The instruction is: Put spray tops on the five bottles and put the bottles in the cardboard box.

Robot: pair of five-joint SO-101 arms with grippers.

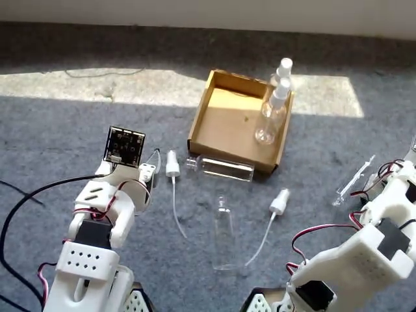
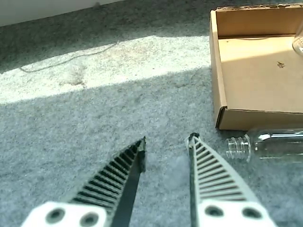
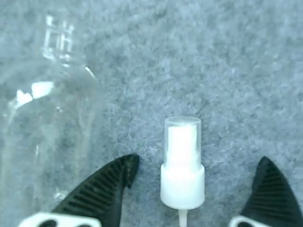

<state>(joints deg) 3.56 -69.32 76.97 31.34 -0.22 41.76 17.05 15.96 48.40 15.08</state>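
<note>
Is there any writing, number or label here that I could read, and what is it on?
None can be read. The cardboard box, clear bottles and white spray tops show no print. The black circuit board on the left arm has tiny marks, too small to read.

Grey carpet (image 1: 78,149), sunlit band (image 1: 97,88)

A white spray top (image 3: 182,175) lies between the spread jaws — clear bottle (image 3: 47,118) (uncapped) alongside.

No legible text or labels anywhere
</note>
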